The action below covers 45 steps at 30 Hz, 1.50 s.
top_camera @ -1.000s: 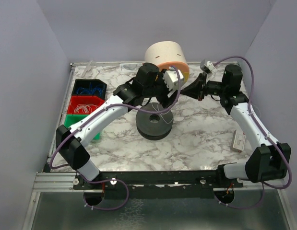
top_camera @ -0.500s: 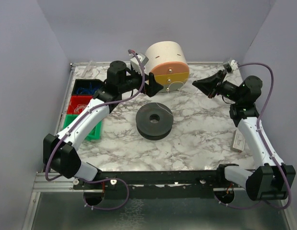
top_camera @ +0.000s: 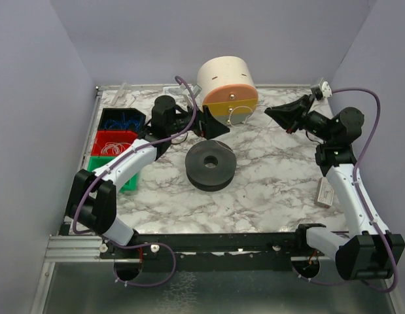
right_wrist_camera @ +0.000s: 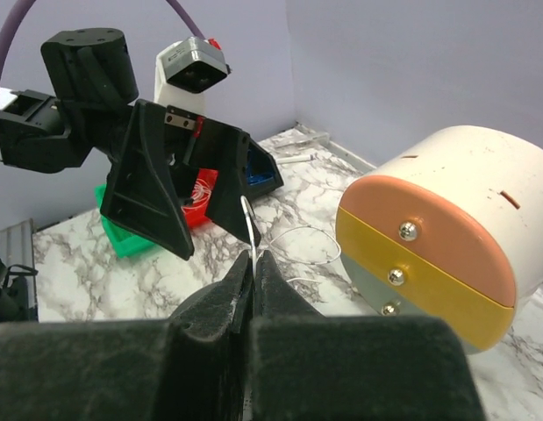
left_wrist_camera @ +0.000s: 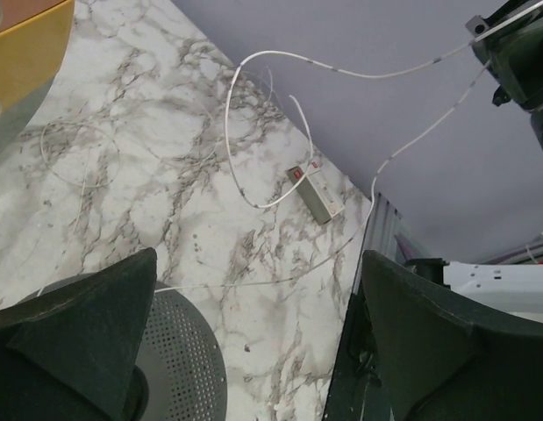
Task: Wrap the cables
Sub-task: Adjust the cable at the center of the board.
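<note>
Cables are lying loose on the marble table, thin and white. One strand is curling in a wide loop past a small grey block. Another is running from near the rim of the dark grey spool across the table and rising toward the right gripper. A fainter, finer loop is resting on the marble closer to the cream drum. Whether any strand is actually wound onto the spool cannot be told.

In the right wrist view the right gripper is pinching one strand, its fingers pressed together with the wire sticking up out of the seam between them. It is hovering above the table at the right, pointing toward the drum and the other arm.

In its own wrist view the left gripper is standing wide apart and gripping nothing; table, cable and part of the spool are showing between the two dark fingers. From above, it is hanging just in front of the drum's orange and yellow face, behind the spool and apart from it.

The spool is lying flat near the middle of the table, with its hole facing up. Blue, red and green bins are sitting in a row at the left edge, and thin wires are showing in the blue and red ones.
</note>
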Each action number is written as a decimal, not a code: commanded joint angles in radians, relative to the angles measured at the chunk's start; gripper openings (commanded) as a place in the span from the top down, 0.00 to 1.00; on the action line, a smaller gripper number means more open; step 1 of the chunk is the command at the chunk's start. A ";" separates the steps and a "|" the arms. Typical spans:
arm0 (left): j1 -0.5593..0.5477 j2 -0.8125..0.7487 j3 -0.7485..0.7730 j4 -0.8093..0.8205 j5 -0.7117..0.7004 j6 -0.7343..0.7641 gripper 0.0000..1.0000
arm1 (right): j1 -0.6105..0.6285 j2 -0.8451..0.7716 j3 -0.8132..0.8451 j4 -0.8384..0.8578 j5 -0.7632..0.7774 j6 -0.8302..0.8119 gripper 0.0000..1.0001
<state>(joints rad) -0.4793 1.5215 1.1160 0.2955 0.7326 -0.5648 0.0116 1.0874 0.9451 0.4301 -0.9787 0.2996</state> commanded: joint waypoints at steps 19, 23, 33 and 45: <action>-0.078 0.135 0.107 0.139 0.102 -0.109 0.33 | -0.002 0.009 -0.106 0.305 -0.133 0.216 0.99; -0.078 0.141 0.110 0.146 0.112 -0.113 0.49 | -0.002 0.026 -0.114 0.323 -0.130 0.219 0.99; -0.051 0.076 0.153 -0.113 0.056 0.122 1.00 | -0.006 -0.007 -0.083 0.105 0.043 0.008 0.99; -0.066 0.039 0.460 -0.952 -0.515 0.846 1.00 | -0.007 0.114 0.109 -0.456 -0.026 -0.582 0.41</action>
<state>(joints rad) -0.5304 1.5974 1.5124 -0.3645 0.4561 0.0250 0.0109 1.1229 0.9409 0.3134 -0.8604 0.0444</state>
